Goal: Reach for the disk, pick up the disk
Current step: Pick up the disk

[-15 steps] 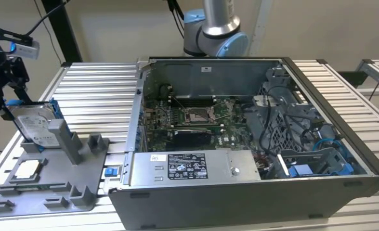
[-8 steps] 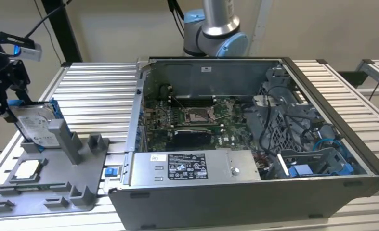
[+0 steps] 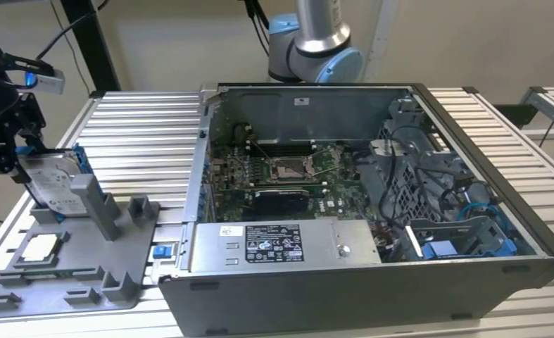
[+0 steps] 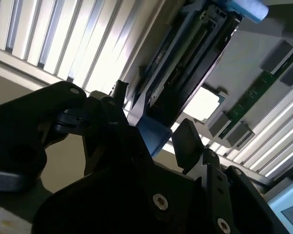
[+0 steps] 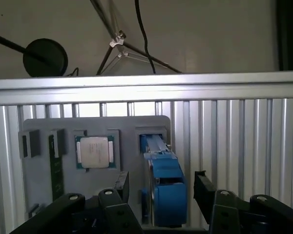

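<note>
1. Slatted aluminium table [image 3: 136,134]: it carries everything under my arm.
2. Open computer case [image 3: 352,296]: it lies on the table towards the exterior view's right, its motherboard exposed.
3. Grey fixture tray [image 3: 32,310]: it sits on the table at the exterior view's left, just beside the case.
4. My gripper [image 5: 161,180]: its fingers are spread wide and grip nothing. One finger [image 5: 122,185] stands on each side of the disk, with a gap on both sides.
5. The disk [image 5: 168,200]: it stands on edge in a slot of the tray, blue bracket towards me, between my fingers.
6. Square processor chip [image 5: 95,151]: it lies flat in the neighbouring tray pocket.
</note>
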`<act>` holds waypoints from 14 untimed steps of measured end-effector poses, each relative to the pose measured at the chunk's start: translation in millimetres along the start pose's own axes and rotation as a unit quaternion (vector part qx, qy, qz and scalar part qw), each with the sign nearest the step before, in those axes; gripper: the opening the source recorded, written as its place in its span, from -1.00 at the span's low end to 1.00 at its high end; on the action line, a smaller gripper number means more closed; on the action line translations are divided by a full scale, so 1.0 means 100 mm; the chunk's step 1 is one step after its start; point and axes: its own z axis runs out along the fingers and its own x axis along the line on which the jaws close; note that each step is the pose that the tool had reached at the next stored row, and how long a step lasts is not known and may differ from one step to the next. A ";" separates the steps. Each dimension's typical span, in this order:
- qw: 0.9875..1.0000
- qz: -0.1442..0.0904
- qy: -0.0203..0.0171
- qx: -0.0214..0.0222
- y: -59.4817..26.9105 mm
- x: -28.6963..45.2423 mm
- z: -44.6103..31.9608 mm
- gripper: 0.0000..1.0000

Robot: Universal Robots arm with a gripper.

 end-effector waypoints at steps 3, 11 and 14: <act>1.000 -0.007 0.000 0.000 0.000 0.000 0.036 1.00; 1.000 -0.014 -0.001 -0.003 -0.002 0.001 0.087 1.00; 1.000 -0.014 -0.002 -0.010 -0.037 0.000 0.104 1.00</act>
